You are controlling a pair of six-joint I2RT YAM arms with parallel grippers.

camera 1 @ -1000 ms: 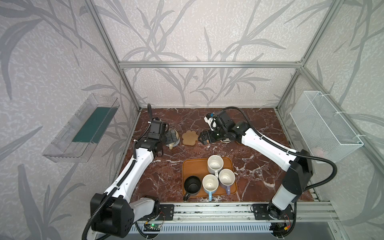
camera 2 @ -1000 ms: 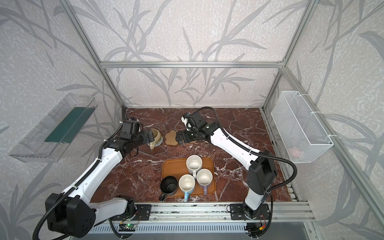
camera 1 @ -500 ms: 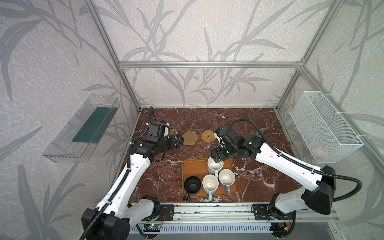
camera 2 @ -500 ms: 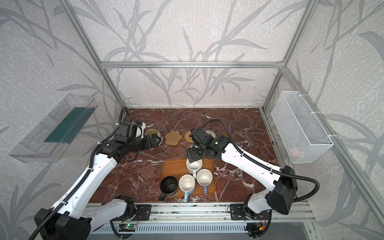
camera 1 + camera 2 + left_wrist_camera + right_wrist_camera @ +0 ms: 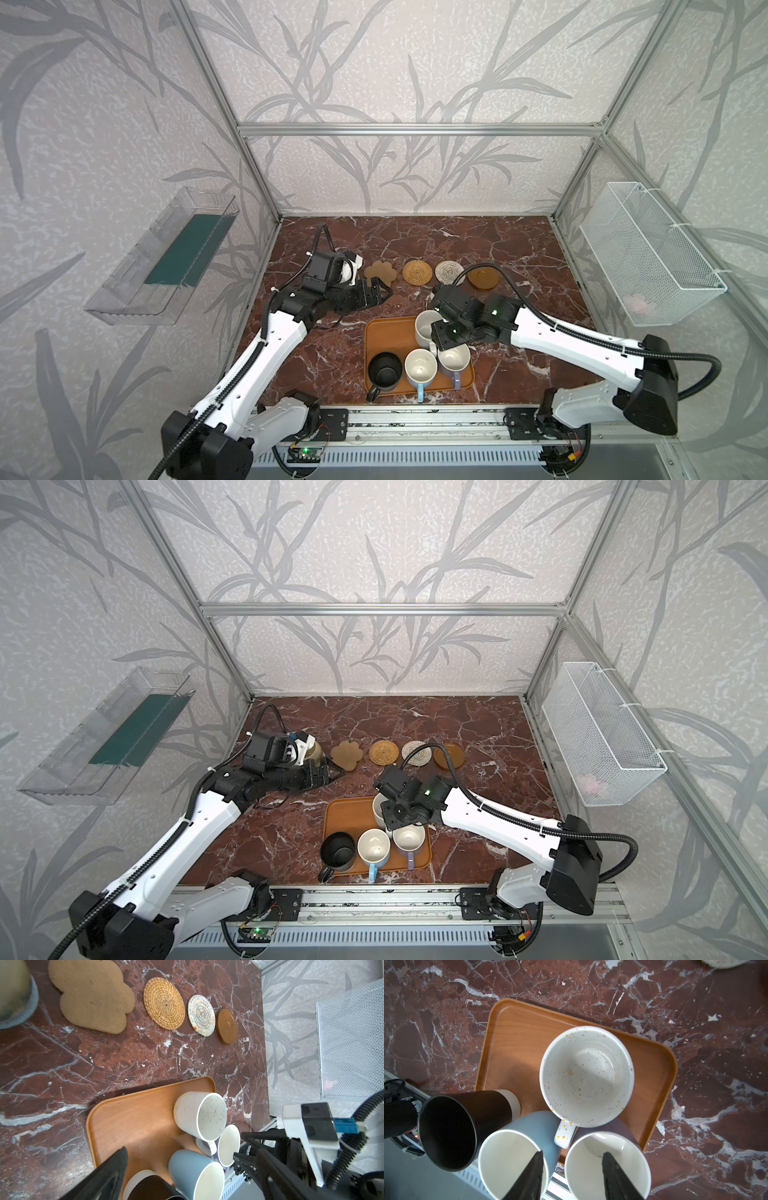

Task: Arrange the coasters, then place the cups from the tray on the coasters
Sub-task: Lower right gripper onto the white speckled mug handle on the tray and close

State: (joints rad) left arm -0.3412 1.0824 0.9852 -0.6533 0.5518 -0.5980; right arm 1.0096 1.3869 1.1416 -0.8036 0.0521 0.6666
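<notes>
One likely target: speckled white mug (image 5: 586, 1076), upright on tray (image 5: 512, 1028), handle (image 5: 564, 1136) pointing at the gap between right gripper's (image 5: 572, 1154) part-open, empty jaws. Left gripper (image 5: 178, 1152) farther off, jaws wide, empty.

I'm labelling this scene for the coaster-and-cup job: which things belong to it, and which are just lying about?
Job: paw coaster, rattan coaster, rope coaster, wooden disc, grey-blue coaster; beige cup, speckled cup, black cup, light blue cup, lavender cup; tray.
Lying about: clear wall bin, wire basket.
</notes>
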